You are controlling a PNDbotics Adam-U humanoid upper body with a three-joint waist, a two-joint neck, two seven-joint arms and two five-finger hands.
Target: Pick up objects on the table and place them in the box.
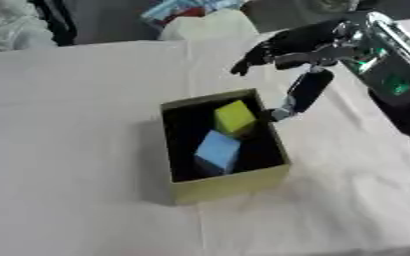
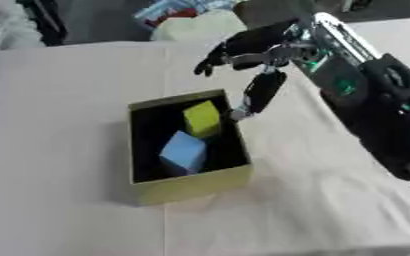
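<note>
An olive-green box [image 1: 230, 184] with a dark inside stands in the middle of the white-covered table [image 1: 77, 150]. Inside it lie a yellow block [image 1: 235, 117] toward the far side and a light blue block [image 1: 217, 150] leaning nearer the front. My right hand [image 1: 300, 50] hovers above and just behind the box's far right corner. Its fingers are spread and relaxed, its thumb [image 1: 306, 90] hangs down toward the box rim, and it holds nothing. My left hand shows in neither view.
Beyond the table's far edge lie pale cloth bundles [image 1: 204, 25] and a colourful item [image 1: 178, 10]. My right forearm [image 2: 366, 90] crosses the table's right side. Bare white cloth stretches left of and in front of the box.
</note>
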